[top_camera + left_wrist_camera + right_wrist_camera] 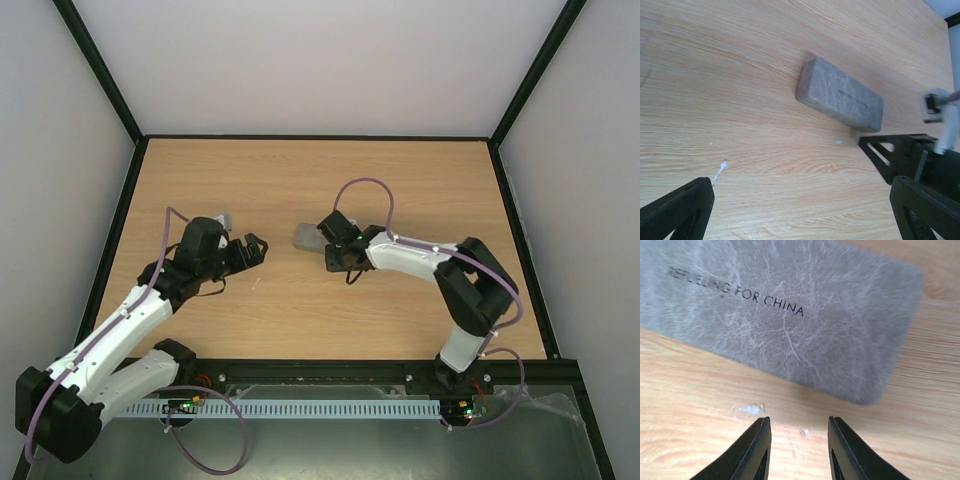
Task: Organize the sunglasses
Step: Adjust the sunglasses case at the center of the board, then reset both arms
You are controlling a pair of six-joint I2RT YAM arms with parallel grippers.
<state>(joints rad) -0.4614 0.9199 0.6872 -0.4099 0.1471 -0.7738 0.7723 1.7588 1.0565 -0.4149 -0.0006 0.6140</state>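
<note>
At the left gripper (800, 185): spread as wide as can go, holding nothing, hanging above bare table (300, 180). Parked off to the side, probably to leave room for the other arm.

Ahead of its fingers and a little right: closed grey case (840, 95), flat on the wood, lettering up. Set square in the open between both arms, within reach of either.

At the right gripper (797, 421): parted only narrowly, gripping nothing, touching nothing. Tips low over the wood, just short of the case's long edge. Likely lined up to nudge or square it, too narrow to seize it. Pale crumbs (751, 409) just beyond the tips.

No sight of the sunglasses in any view. Possibly shut inside the case; cannot tell.
</note>
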